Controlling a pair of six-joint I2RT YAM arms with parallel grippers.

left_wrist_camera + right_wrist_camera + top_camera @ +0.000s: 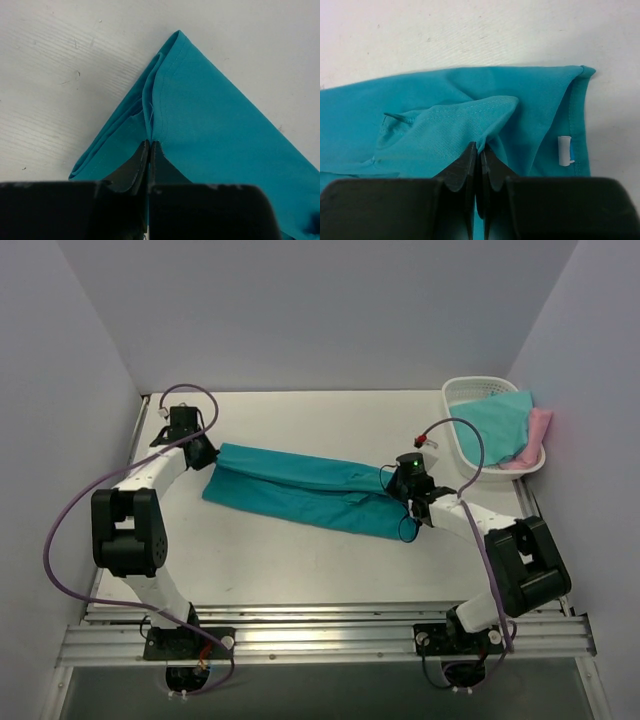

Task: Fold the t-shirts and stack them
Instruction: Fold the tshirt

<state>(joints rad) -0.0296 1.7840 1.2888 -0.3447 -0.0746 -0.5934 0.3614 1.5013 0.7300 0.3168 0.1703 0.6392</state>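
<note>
We see the deep teal t-shirt [300,490] lying as a long folded band across the middle of the table [330,570], spanning the two arms. The left gripper [150,145] is pinched tight on its left end, and the right gripper [479,146] on a fold at its right end. The aqua t-shirt [497,420] and pink t-shirt [540,432] lie in the white basket [458,395] at the far right corner.

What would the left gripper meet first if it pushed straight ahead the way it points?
The left gripper is shut on the teal tee, so more of that cloth comes first; past its corner, likely only table.
</note>
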